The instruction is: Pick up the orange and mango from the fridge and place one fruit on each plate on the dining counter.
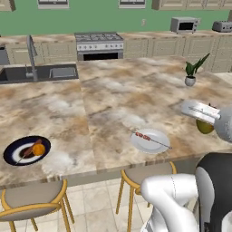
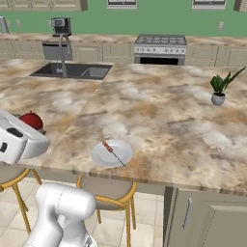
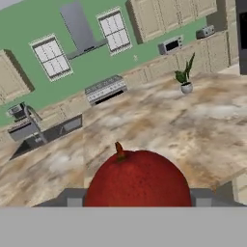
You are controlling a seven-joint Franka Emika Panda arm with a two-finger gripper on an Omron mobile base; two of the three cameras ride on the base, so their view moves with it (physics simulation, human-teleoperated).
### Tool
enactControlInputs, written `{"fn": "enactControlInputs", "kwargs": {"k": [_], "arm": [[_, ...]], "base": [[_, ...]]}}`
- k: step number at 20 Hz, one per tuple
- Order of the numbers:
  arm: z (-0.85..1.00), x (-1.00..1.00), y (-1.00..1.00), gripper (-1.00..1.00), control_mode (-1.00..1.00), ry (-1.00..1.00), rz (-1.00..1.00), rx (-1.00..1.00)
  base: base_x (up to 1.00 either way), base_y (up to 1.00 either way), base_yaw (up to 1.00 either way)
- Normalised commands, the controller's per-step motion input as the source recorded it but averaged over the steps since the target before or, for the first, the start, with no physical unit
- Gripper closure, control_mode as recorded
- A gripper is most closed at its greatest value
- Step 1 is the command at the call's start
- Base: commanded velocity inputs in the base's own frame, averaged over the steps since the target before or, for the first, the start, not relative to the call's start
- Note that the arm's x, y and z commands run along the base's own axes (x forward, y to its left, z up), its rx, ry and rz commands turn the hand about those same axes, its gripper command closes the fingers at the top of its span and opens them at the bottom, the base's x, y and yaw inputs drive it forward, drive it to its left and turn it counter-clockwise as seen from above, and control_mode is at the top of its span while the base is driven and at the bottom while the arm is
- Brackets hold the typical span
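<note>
Mango [image 3: 139,179] is pinched between the end effector's [image 3: 139,198] fingers above the marbled bench [image 1: 136,95], near the white plate [image 1: 150,141]. Orange [image 1: 39,149] is seen on the black-rimmed plate [image 1: 11,155].

Orange [image 1: 38,149] sits on the black-rimmed plate [image 1: 11,154] beside its skewer, near the desk [image 1: 118,99] edge. White plate [image 1: 150,141] carries only a skewer. Mango [image 3: 139,181], red with a short stem, rides between the jaws above the desk.
</note>
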Motion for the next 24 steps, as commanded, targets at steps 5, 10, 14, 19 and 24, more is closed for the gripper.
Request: {"fn": "enactControlInputs", "kwargs": {"k": [5, 10, 14, 19, 24], "arm": [[-0.49, 1.00, -0.26, 1.00, -1.00, 0.93, -0.05, 0.07], [-0.92, 0.92, -0.42, 1.00, -1.00, 0.83, 0.00, 0.03], [-0.94, 0.72, -0.19, 1.00, -1.00, 0.40, 0.00, -0.02], [-0.87, 0.88, -0.02, 1.00, -1.00, 0.19, 0.00, -0.01], [-0.84, 0.95, -0.02, 1.00, -1.00, 0.20, 0.00, 0.00]], "base": [[0.00, 0.00, 0.00], [0.00, 0.00, 0.00], [0.00, 0.00, 0.00], [0.00, 0.00, 0.00], [0.00, 0.00, 0.00]]}}
